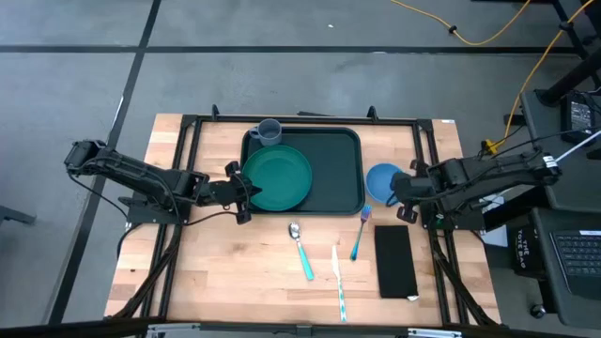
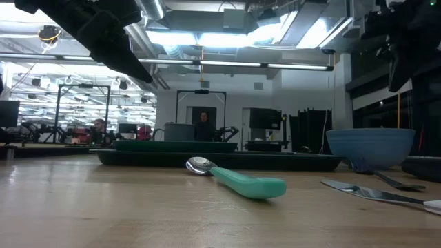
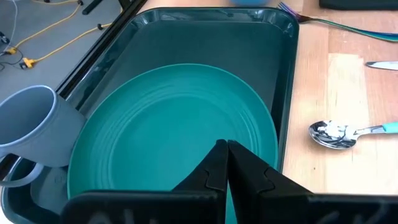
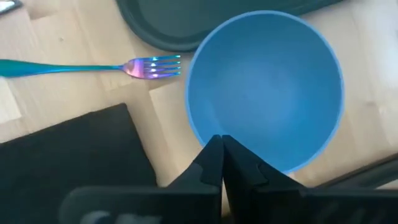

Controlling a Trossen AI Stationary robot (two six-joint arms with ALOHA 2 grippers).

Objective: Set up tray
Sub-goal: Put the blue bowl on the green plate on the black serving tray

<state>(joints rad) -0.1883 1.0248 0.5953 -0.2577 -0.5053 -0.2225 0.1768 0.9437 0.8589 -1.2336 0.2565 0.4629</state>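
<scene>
The dark green tray (image 1: 340, 192) lies flat at the table's middle, toward the far edge. A round green plate (image 1: 277, 176) lies in its left half, and a grey-blue mug (image 1: 269, 131) stands in its far left corner. A blue bowl (image 1: 381, 180) rests on the wood just right of the tray. My left gripper (image 3: 225, 146) is shut and hovers above the plate's left rim (image 3: 124, 193). My right gripper (image 4: 221, 140) is shut and hangs over the bowl's right rim (image 4: 292, 163). The low view shows both arms (image 2: 103, 34) (image 2: 413, 41) raised well above the table.
Near the table's near edge lie a teal-handled spoon (image 1: 301, 249), a knife (image 1: 338, 282), an iridescent fork (image 1: 360, 233) and a flat black napkin (image 1: 395, 260). A black frame runs along the table's sides. People show far off in the room behind (image 2: 203, 124).
</scene>
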